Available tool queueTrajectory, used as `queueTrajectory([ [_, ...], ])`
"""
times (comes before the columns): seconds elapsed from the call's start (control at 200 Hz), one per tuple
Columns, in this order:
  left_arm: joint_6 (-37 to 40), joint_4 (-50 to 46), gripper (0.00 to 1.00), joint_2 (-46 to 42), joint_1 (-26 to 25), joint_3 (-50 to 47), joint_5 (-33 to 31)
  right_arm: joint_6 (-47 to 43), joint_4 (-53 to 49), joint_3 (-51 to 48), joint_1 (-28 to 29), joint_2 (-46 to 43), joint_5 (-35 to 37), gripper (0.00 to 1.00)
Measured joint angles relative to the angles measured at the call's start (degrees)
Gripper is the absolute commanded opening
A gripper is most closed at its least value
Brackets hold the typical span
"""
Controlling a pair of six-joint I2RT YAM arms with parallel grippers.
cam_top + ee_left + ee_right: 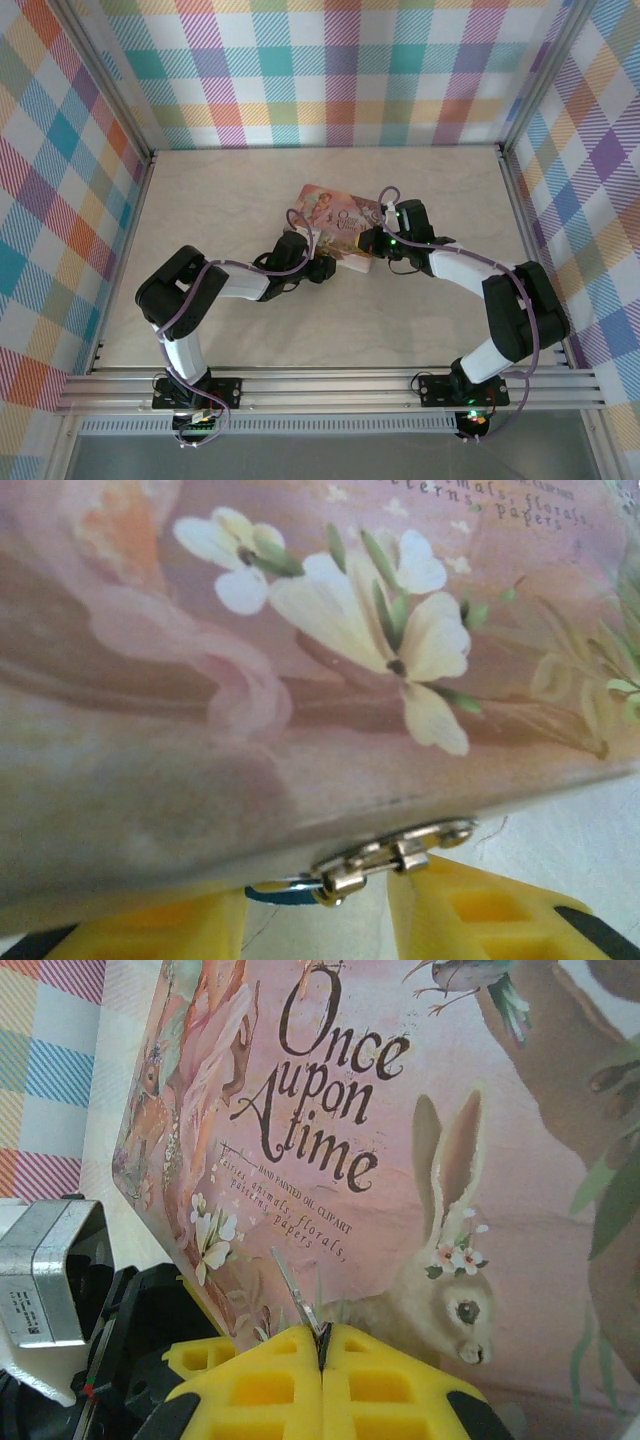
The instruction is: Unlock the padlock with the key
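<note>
The padlock [283, 894] shows as a sliver of blue body with a thin silvery shackle. It hangs from the metal hasp [392, 854] on the front edge of the pink tin [300, 680]. My left gripper [318, 925] is open at that edge, its yellow fingers [480, 910] either side of the padlock with a gap on the right. My right gripper [322, 1338] is shut on the key [296, 1296], whose thin silvery blade sticks up from between the pads over the tin's lid [400, 1160]. From above, the left gripper [318, 266] and right gripper [366, 243] meet at the tin [335, 218].
The tin lies in the middle of the pale table [250, 190], its lid painted with a rabbit and "Once upon a time". Checked walls [330, 70] close in the back and both sides. The left arm's black wrist housing [60, 1280] sits close beside the right gripper.
</note>
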Motion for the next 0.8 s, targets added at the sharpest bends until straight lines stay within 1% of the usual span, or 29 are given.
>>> queueTrajectory([
  [0.21, -0.2, -0.8, 0.35, 0.3, 0.0, 0.7, -0.8, 0.0, 0.0, 0.0, 0.0, 0.0, 0.1, 0.0],
  [0.475, -1.3, -1.2, 0.23, 0.6, -0.1, 1.3, -1.6, 0.0, 0.0, 0.0, 0.4, -0.2, 0.6, 0.0],
  [0.545, -1.9, -1.3, 0.22, 0.6, -0.1, 1.4, -1.4, -0.1, -0.3, -0.2, 0.5, -0.7, 1.0, 0.0],
  [0.675, -3.4, -3.9, 0.21, -1.0, -0.1, 1.4, -1.4, -1.2, -1.4, -0.9, 0.7, -3.5, 2.0, 0.0],
  [0.8, -6.1, -8.5, 0.21, -3.8, -0.1, 1.7, -0.7, -3.1, -1.4, -2.1, 0.7, -8.7, 3.4, 0.0],
])
